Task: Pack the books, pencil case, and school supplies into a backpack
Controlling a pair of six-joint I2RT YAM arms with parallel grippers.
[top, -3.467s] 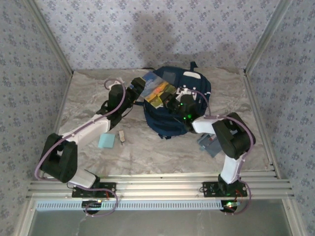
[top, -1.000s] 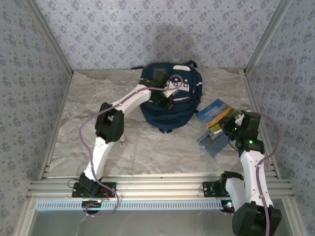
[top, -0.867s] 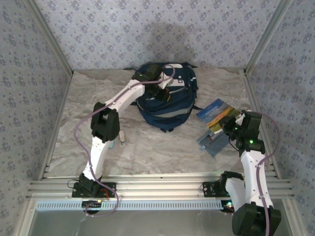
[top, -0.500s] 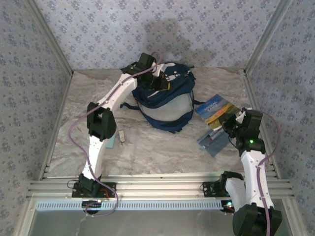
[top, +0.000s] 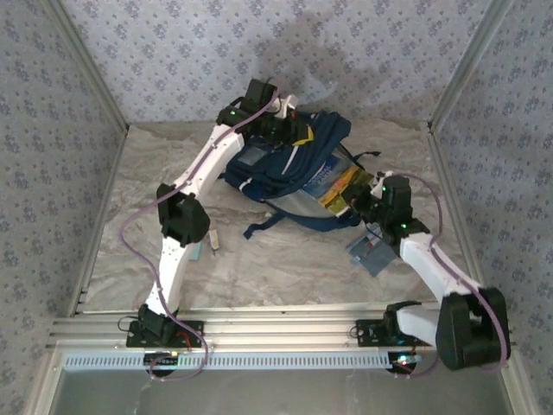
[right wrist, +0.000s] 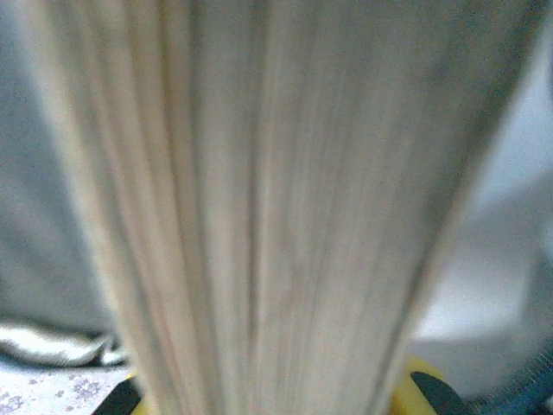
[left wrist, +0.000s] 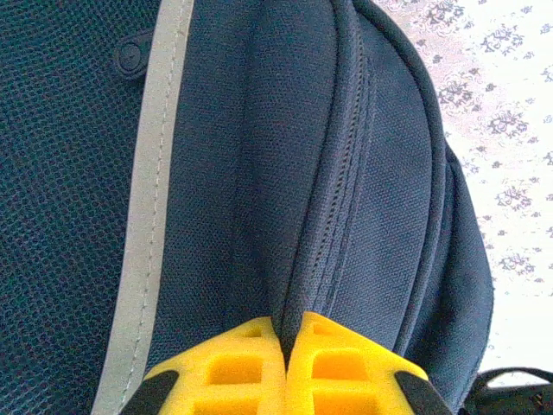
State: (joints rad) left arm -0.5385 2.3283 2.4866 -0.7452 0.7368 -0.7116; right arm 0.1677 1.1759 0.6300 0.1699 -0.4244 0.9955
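Fingers of the left gripper (left wrist: pixel 286 344) were pinched tight on a fold of navy fabric beside a zipper seam, holding the top of the backpack (top: pixel 278 162) up at the back of the table (top: pixel 155 164), its opening turned toward the right. Across from it the right gripper (top: pixel 363 201) was clamped on the paperback (top: pixel 333 179), whose leading end sat tucked under the navy flap while the trailing end stuck out toward the wrist. The step in hand looked to be feeding the book in. To do it well, the left arm should hold the lip high and taut so the mouth cannot sag. The right should push along the book's own length and let go only once most of it is inside. The pencil case (top: pixel 366 253) lay on the table just beside the right forearm. The light-blue pad (top: pixel 195 252) and small beige block (top: pixel 213 240) lay by the left arm, apart from the bag.
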